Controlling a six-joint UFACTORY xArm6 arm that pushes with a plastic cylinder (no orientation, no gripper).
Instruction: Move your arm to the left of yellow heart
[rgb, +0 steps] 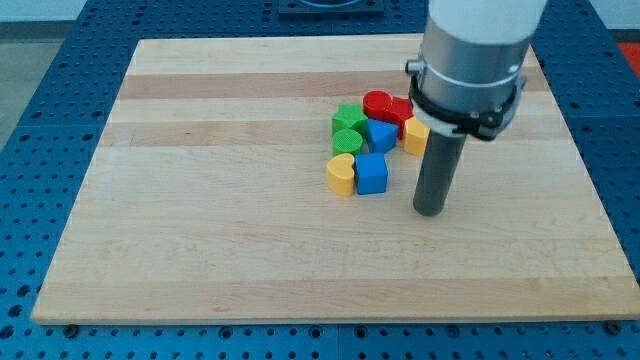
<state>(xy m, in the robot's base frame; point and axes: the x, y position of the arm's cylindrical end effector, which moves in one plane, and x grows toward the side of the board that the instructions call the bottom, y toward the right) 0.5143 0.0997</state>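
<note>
Camera view: my tip (429, 211), bare rod gripping nothing, sits right of blue cube (371, 173). Yellow heart (342, 173) touches cube's left side. Approach pending; next move: circle near side, stop left of heart.

Wooden surface (200, 200): light planks, grain running left-right, sitting on a blue perforated base (40, 90) that shows on all sides. Non-task blocks all bunched right of the surface's centre:
- blue cube (372, 173) at the view's bottom of the bunch
- second blue block (382, 135) just above the cube, shape unclear
- two green blocks: one (349, 117) above the other (346, 140), touching, left side of the bunch; shapes hard to make out
- red blocks (387, 107) at the view's top of the bunch, rounded, look like two pressed together
- yellow block (415, 136) on the right edge of the bunch, partly hidden, shape unclear
</note>
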